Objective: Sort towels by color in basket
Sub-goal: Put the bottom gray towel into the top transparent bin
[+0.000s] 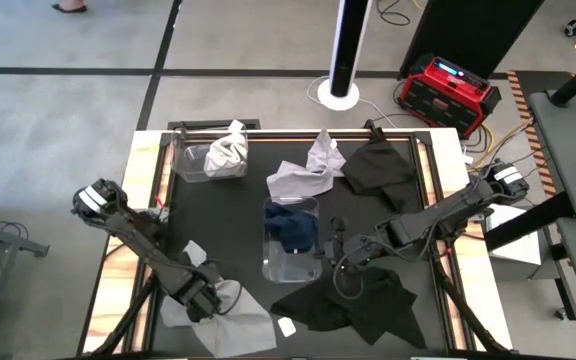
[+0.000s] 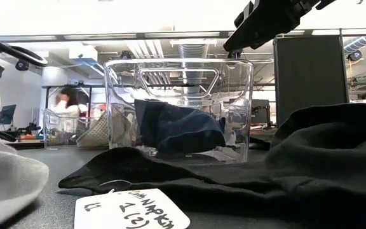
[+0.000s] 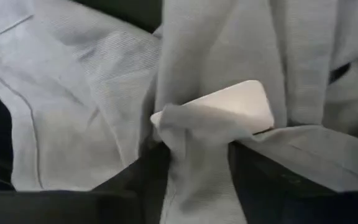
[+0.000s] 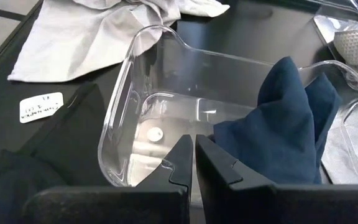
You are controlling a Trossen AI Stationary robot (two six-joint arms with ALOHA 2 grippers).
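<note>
- Sorted so far, by my judgement: 1 navy towel [image 1: 292, 226] lies inside the clear middle basket [image 1: 290, 268] at table centre, and 1 light grey towel [image 1: 228, 151] sits in the clear far basket [image 1: 196, 160] on the left side of the table.
- Unsorted: 2 light grey towels [image 1: 306, 172] lie loose on the table beyond the middle basket; a black towel [image 1: 378, 166] lies just beside them to the right; a second black towel [image 1: 358, 303] is spread on the near side of the table, with a white paper tag [image 1: 286, 326] at its edge.
- Left gripper [image 1: 202, 301]: down at the near left, clamped on a fold of a light grey towel [image 1: 230, 318]; the left wrist view shows cloth bunched between the fingers.
- Right gripper [image 1: 337, 243]: beside the right rim of the middle basket, above the table, fingers closed together and empty.
- Estimate: about 2 of 7 towels placed; no basket for black is identifiable.
</note>
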